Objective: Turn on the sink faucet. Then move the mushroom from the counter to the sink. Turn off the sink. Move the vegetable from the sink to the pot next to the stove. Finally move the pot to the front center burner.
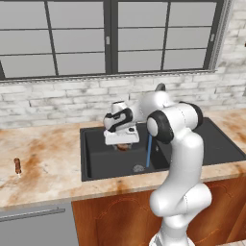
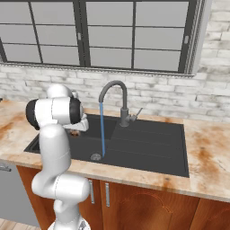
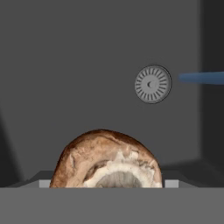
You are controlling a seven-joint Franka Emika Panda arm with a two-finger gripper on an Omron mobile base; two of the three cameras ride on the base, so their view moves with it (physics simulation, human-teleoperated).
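Sink (image 1: 96, 166) set into the desk (image 1: 43, 168), middle of the left base frame, under the window (image 1: 110, 36). Faucet (image 2: 117, 96) at the back rim, center of the right base frame, water stream (image 2: 102, 130) dropping just right of the drain (image 2: 95, 157). Claw (image 1: 123, 144) over the basin's left part, mushroom (image 3: 107, 162) sitting right at it, bottom center of the hand frame, drain up and right of it. Stick-like piece (image 1: 18, 166) lying way off on the desk, left edge of the left base frame.
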